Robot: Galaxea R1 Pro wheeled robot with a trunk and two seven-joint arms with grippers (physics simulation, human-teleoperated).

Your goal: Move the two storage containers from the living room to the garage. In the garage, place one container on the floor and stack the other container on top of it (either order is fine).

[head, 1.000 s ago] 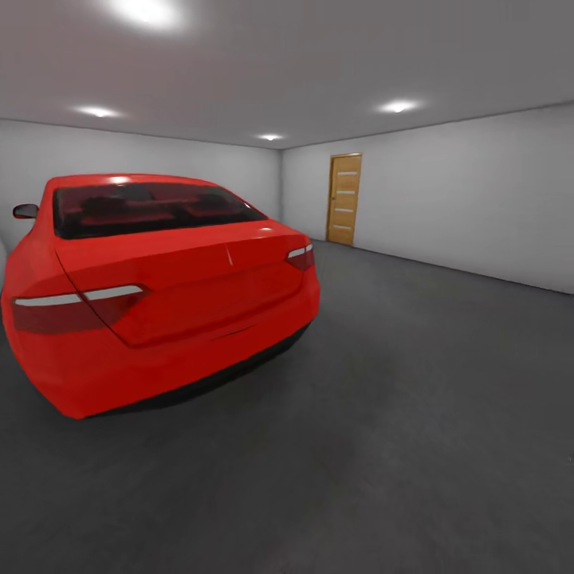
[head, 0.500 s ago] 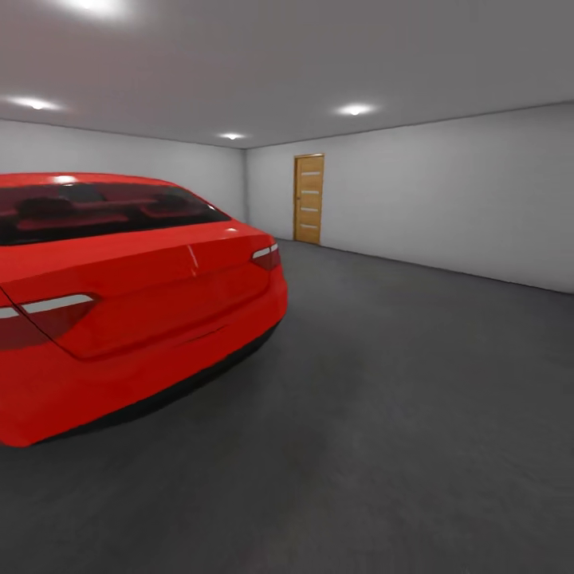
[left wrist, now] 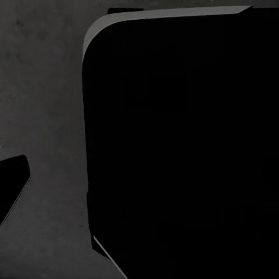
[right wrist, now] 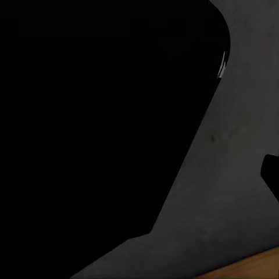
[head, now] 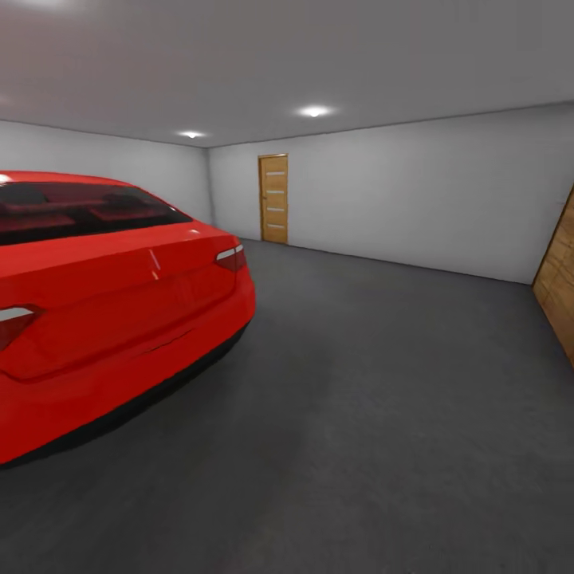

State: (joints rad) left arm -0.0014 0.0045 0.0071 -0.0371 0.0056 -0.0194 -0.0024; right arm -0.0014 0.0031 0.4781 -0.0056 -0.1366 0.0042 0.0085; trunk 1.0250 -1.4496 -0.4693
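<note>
I am in the garage, a bare room with white-grey walls (head: 414, 191) and a dark grey speckled floor (head: 383, 414). Both storage containers are out of view. In the left wrist view a large black part of my own body (left wrist: 186, 145) hangs over the grey floor (left wrist: 46, 116). The right wrist view has a similar black mass (right wrist: 104, 116) above the floor (right wrist: 232, 192).
A red car (head: 104, 303) stands at the left, its rear towards me. A wooden door (head: 273, 198) is set in the far wall. Another wooden panel (head: 560, 279) leans in at the right edge; a wood strip (right wrist: 250, 268) also borders the right wrist view. Open floor stretches ahead and to the right.
The whole head view has swung to the right: the car and the far door slid left in the picture, and a wooden panel has come in at the right edge.
</note>
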